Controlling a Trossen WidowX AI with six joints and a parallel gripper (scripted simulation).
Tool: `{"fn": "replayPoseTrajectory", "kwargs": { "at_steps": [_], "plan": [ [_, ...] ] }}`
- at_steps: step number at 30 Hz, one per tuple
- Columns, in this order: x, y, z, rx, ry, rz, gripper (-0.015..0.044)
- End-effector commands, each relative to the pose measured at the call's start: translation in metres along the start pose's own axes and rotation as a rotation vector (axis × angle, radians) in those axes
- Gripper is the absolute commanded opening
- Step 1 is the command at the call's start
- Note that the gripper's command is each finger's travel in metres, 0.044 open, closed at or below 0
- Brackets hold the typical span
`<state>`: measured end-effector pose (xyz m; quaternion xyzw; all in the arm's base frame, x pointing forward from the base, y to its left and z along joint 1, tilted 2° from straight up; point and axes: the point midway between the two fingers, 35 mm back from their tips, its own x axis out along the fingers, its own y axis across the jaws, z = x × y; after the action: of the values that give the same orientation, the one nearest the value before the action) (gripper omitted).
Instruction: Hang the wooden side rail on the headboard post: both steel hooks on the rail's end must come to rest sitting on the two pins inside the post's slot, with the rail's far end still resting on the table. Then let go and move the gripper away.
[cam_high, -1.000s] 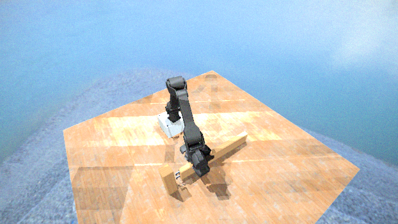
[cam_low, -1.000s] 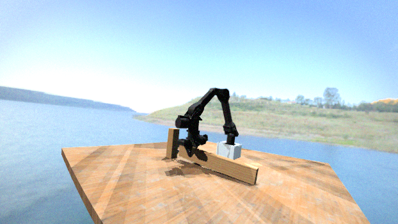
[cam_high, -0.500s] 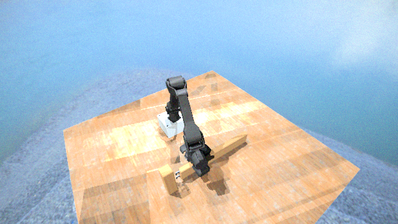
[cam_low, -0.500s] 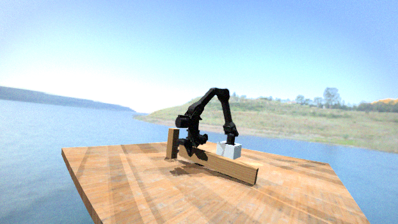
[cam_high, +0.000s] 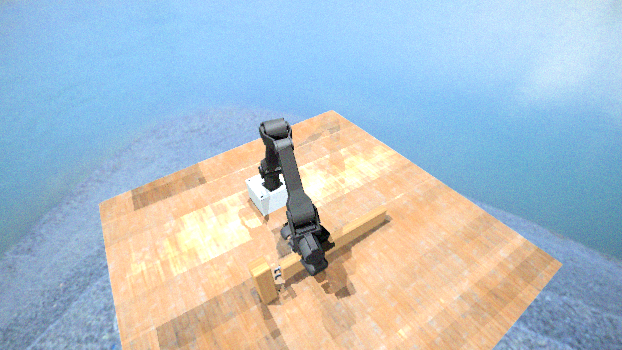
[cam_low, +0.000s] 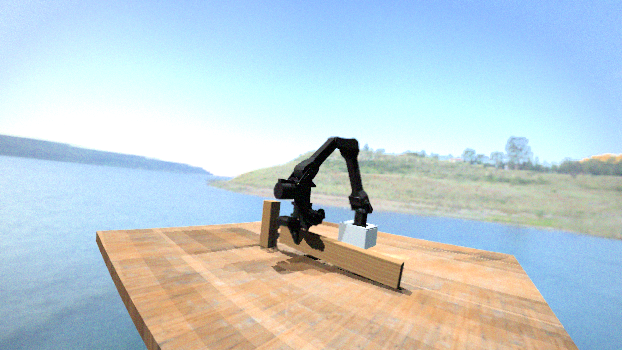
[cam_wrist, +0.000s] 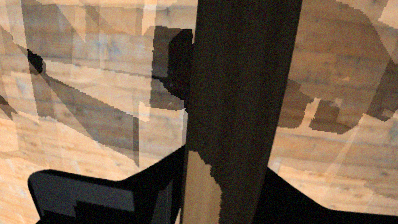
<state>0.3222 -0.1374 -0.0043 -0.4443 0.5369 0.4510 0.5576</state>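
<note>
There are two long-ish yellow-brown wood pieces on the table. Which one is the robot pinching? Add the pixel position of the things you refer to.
The long wooden rail (cam_high: 367, 224) (cam_low: 365, 262) (cam_wrist: 240, 100), lying low; the short wooden post (cam_high: 265, 282) (cam_low: 270, 224) stands upright, outside the gripper (cam_low: 298, 239).
</note>
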Motion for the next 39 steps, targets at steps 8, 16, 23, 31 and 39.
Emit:
{"fn": "replayPoseTrajectory", "kwargs": {
  "at_steps": [8,16,23,31,39],
  "plan": [
    [-0.006,-0.0068,-0.0021,-0.002,0.002,-0.025,0.0],
    [-0.0051,-0.0077,-0.003,-0.002,0.002,-0.025,0.0],
    [-0.0044,-0.0086,-0.0038,-0.002,0.002,-0.025,0.0],
    [-0.0035,-0.0095,-0.0047,-0.002,0.002,-0.025,0.0],
    [-0.0032,-0.0103,-0.0055,-0.002,0.002,-0.025,0.0]
  ]
}}
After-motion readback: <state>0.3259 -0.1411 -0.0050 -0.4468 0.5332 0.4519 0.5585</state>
